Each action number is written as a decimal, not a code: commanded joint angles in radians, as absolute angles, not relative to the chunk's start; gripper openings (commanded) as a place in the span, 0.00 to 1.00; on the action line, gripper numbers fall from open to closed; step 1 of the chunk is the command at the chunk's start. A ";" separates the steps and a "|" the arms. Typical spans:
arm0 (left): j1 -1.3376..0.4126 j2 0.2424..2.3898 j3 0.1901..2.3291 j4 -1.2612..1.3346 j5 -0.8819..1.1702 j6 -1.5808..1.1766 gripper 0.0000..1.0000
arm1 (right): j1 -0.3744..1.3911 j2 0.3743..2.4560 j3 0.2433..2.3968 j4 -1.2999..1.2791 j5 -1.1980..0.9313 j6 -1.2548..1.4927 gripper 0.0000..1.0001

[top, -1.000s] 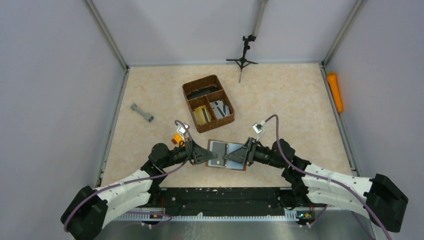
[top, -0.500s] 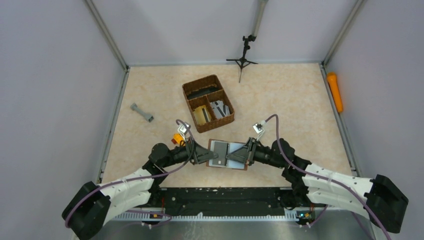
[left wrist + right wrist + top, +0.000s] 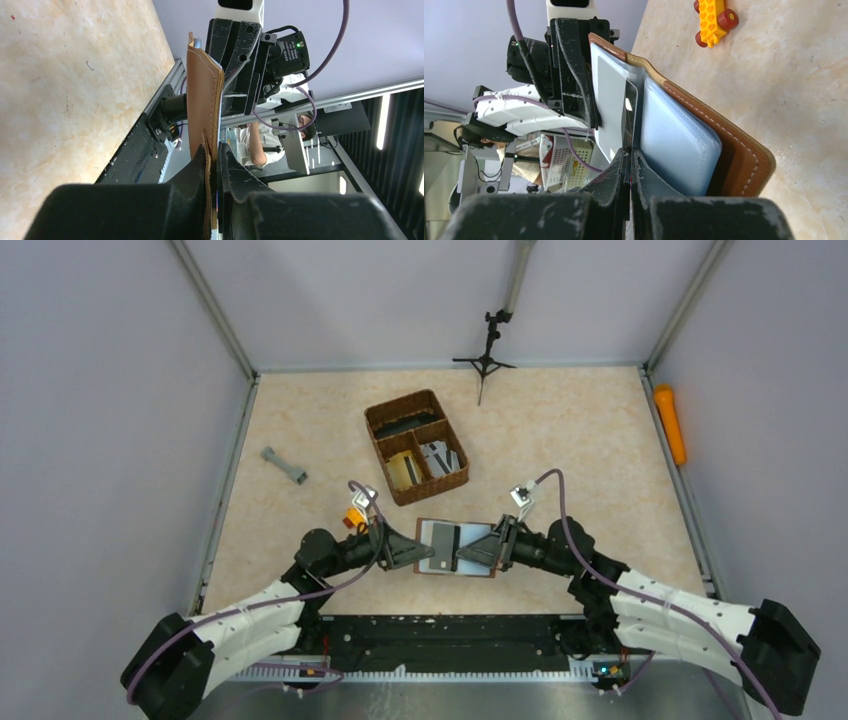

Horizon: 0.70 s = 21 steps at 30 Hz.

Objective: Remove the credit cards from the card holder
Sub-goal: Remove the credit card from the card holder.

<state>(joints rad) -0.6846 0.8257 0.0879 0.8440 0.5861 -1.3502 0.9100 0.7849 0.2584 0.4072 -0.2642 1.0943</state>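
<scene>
Stitched brown leather card holder [image 3: 744,160], glossy clear plastic sleeves [image 3: 674,135]

Plain pale lilac walls [image 3: 100,390] enclose a beige marbled tabletop [image 3: 570,430].

Just beyond card holder [image 3: 440,536]: woven basket [image 3: 372,420]

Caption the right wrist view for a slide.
Right gripper pinches a thin grey card inside the open brown leather wallet held by left gripper.
</scene>
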 commanded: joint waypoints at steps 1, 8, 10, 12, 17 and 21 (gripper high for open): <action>-0.687 0.784 0.088 0.914 0.574 -1.347 0.02 | 0.892 0.755 0.286 0.325 -0.254 1.052 0.00; -0.687 0.783 0.092 0.898 0.566 -1.341 0.02 | 0.881 0.696 0.275 0.286 -0.253 1.043 0.00; -0.687 0.792 0.095 0.903 0.568 -1.343 0.02 | 0.879 0.700 0.278 0.304 -0.270 1.042 0.15; -0.687 0.805 0.097 0.920 0.576 -1.350 0.01 | 0.879 0.711 0.278 0.339 -0.289 1.048 0.31; -0.688 0.852 0.094 1.032 0.597 -1.392 0.01 | 0.879 0.756 0.274 0.441 -0.318 1.087 0.43; -0.689 0.899 0.094 1.111 0.624 -1.423 0.00 | 0.877 0.798 0.260 0.535 -0.345 1.120 0.37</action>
